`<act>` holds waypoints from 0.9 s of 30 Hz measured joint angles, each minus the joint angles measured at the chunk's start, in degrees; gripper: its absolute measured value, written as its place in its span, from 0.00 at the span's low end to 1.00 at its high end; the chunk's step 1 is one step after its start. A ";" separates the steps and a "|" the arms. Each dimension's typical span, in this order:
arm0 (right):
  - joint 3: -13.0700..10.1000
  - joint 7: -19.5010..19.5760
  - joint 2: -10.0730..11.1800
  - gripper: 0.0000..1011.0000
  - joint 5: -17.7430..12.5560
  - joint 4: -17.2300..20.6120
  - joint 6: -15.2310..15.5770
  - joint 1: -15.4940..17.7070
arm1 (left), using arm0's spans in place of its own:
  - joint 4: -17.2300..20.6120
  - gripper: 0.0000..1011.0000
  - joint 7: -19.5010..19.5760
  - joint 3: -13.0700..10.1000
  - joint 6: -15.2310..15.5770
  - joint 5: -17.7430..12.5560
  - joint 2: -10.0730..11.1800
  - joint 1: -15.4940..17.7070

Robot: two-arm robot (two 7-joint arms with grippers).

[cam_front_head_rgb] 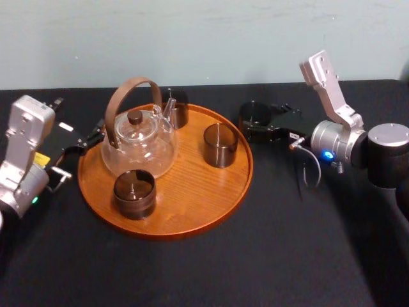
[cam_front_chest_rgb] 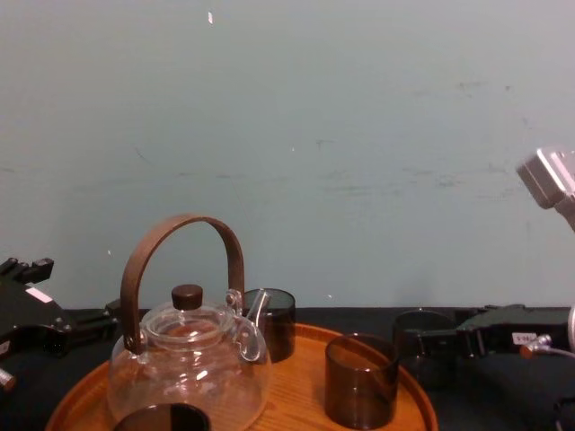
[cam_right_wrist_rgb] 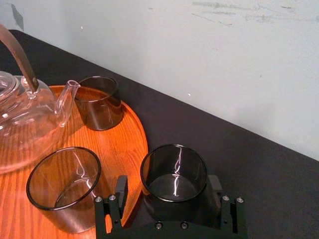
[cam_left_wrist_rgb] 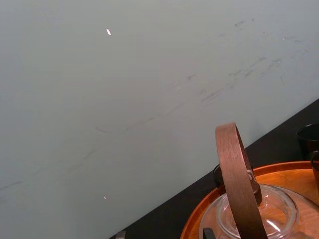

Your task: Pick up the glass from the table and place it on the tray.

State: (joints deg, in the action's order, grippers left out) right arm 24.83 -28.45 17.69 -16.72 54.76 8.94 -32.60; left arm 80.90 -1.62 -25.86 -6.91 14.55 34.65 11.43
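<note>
Right wrist view: glass (cam_right_wrist_rgb: 173, 172) off the tray (cam_right_wrist_rgb: 130, 134), jaws spread around it.
The glass stands upright on the tabletop (cam_right_wrist_rgb: 259, 169) just beside the tray's rim, between the fingers of the right tool (cam_right_wrist_rgb: 168, 181). A gap shows at one finger, so the tool is open and grips nothing. Head view adds the whole tray: a teapot (cam_front_head_rgb: 137, 144) and three other glasses (cam_front_head_rgb: 134, 192) on it, and the left tool (cam_front_head_rgb: 92, 135) just off its left rim, open too.

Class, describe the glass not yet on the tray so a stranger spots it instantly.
Find the round wooden tray on the black table. Off its right rim, a smoky glass stands between the open fingers of the right gripper; the left gripper idles at the left rim. Unlike the three glasses by the teapot, it sits on bare table.
</note>
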 joint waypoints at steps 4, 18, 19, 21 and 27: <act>-0.01 0.01 -0.47 0.99 0.20 -0.92 -0.14 -0.50 | 0.00 0.99 0.00 0.00 0.00 0.00 0.00 0.00; -0.31 0.07 -1.77 0.99 0.93 -3.56 -0.67 -1.90 | 0.00 0.99 0.00 0.00 0.00 0.00 0.00 0.00; -0.35 0.05 -1.91 0.99 1.03 -3.90 -0.76 -2.14 | 0.00 0.99 0.00 0.00 0.00 0.00 0.00 0.00; -0.38 0.03 -2.13 0.99 1.16 -4.37 -0.93 -2.45 | 0.00 0.99 0.00 0.00 0.00 0.00 0.00 0.00; -0.57 0.00 -2.52 0.99 1.47 -5.44 -1.35 -3.05 | 0.00 0.99 0.00 0.00 0.00 0.00 0.00 0.00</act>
State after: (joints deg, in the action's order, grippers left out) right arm 24.26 -28.45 15.17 -15.26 49.32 7.60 -35.64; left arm 80.90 -1.62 -25.86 -6.91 14.55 34.65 11.43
